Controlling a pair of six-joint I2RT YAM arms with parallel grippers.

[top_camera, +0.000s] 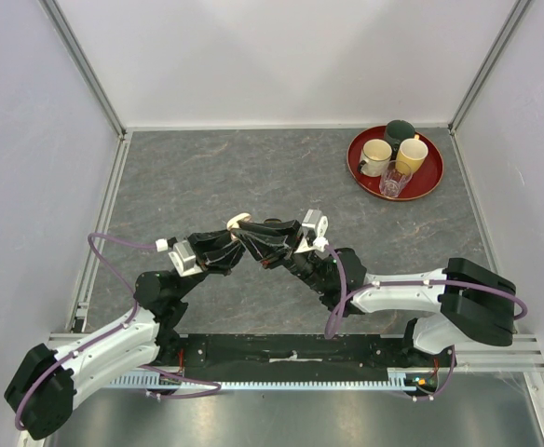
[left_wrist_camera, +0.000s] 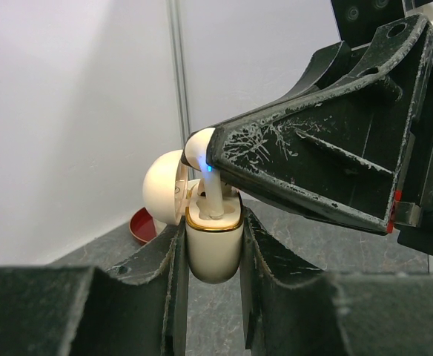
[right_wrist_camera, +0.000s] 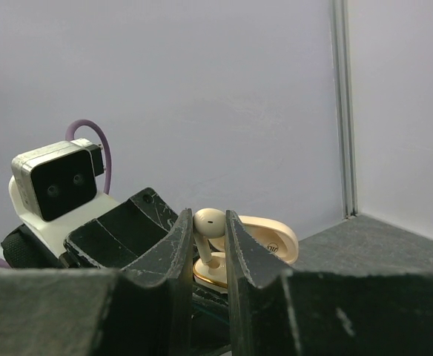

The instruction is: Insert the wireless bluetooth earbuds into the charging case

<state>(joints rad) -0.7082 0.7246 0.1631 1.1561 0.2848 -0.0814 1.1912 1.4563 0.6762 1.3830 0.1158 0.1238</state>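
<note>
Pinched at the bulb end between the clenched fingers of the right gripper point(right_wrist_camera: 209, 225): one cream-white earbud point(left_wrist_camera: 199, 148), upright, with the stem pointing down into the gold-rimmed top of the charging case point(left_wrist_camera: 214, 256). Cannot tell how deep in the well the stem sits. Marked by a small blue glow just below the bulb, at the edge of the right finger. Gripped in turn around the rounded cream body of the case by the left gripper point(left_wrist_camera: 213, 231), jaws closed on it from both sides, opening facing up. Swung back on the far side of the case, the lid point(left_wrist_camera: 163, 185), a pale dome standing open and clear of the earbud. Seen from above, both held off the grey table point(top_camera: 207, 177) near its middle, where the two black grippers meet tip to tip, left from the left and right from the right, with only the cream lid showing between them. Well apart, in the far right corner, a round red tray point(top_camera: 356, 168) with several cups point(top_camera: 376, 156) standing on it: one cream, one yellow, one dark, one clear. Enclosed by plain white walls point(top_camera: 281, 56) on three sides.
</note>
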